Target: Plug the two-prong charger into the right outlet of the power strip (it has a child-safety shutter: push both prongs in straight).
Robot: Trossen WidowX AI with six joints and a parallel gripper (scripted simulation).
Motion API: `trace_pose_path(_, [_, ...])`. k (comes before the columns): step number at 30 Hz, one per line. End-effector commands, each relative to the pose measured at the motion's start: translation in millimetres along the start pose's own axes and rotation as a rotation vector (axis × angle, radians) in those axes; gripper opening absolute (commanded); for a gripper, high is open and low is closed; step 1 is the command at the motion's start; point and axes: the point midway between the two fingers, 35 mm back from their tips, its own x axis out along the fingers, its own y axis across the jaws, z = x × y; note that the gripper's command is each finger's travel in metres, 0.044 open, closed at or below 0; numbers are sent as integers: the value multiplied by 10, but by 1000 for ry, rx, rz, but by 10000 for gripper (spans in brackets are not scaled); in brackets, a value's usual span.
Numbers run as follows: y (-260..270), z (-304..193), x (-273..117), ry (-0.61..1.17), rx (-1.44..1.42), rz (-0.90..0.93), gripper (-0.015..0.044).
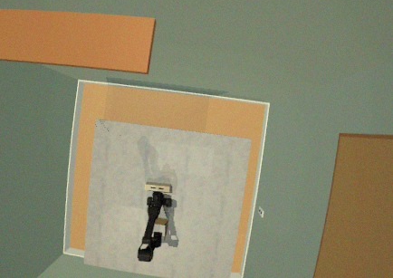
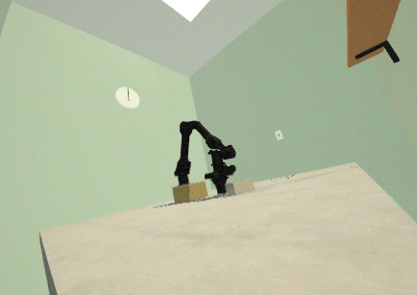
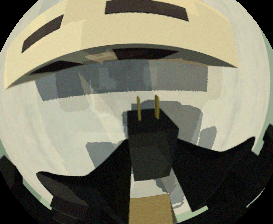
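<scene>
The cream power strip [image 1: 167, 189] [image 2: 241, 186] [image 3: 87, 31] lies just beyond the gripper. In the wrist view it spans the top, with two dark openings on its upper face and two on its near side. The black charger [image 3: 153, 155] has two gold prongs pointing toward the strip. The prongs are apart from the strip, roughly in line with its right near-side opening, with a strip of table showing between. My gripper [image 2: 221, 191] [image 3: 146, 141] is shut on the charger, holding it by its sides, low by the table. The top view hides the fingertips beneath the arm.
A tan block [image 1: 160, 221] [image 2: 189, 192] [image 3: 151, 209] stands behind the gripper, close to the arm's base. The pale table top [image 1: 204, 236] [image 2: 202, 241] carries these things. Orange shelves and a small wall outlet [image 1: 261, 212] [image 2: 279, 135] are far off.
</scene>
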Motion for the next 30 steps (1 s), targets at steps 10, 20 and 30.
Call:
trace_pose_path(10, [27, 166, -7, -4, 30, 6, 0])
trace_pose_path(20, [37, 183, -6, -4, 33, 6, 0])
trace_pose_path(30, [38, 191, -7, -4, 33, 6, 0])
